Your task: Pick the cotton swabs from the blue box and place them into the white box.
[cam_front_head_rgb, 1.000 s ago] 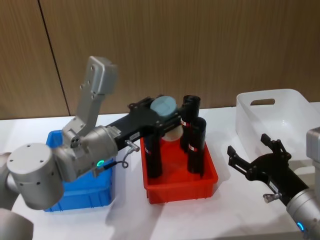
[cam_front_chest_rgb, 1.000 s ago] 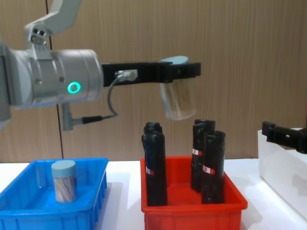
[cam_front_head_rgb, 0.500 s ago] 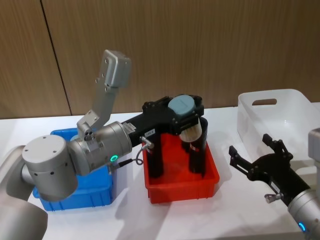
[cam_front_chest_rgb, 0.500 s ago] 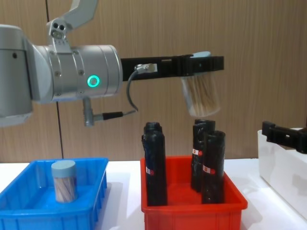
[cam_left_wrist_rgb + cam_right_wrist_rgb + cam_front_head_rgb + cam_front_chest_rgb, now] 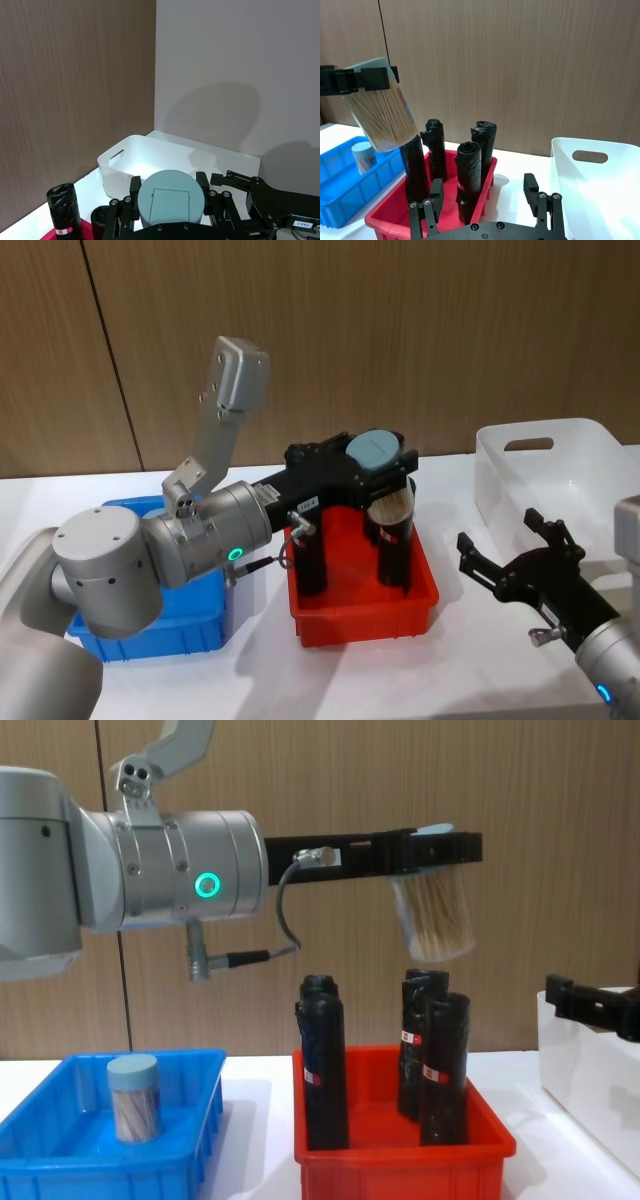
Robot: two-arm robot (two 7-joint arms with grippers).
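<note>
Chest view: shows the left arm stretched level across the scene, held high so as to pass over everything below. Puts the white box, the goal, at the far right, well apart from the load and not yet reached. Finds the red bin squarely between, and the blue box at the left, with a second jar standing in it, awaiting its turn. Explains the height by the black rolls standing upright in the red bin, tall enough to snag a low carry. Leaves the right gripper low before the white box, fingers spread wide, holding nothing, probably parked. Has the left gripper clamped on the cotton swabs, seemingly at the lid end, the jar hanging lid-up and slightly tilted above the rolls.
</note>
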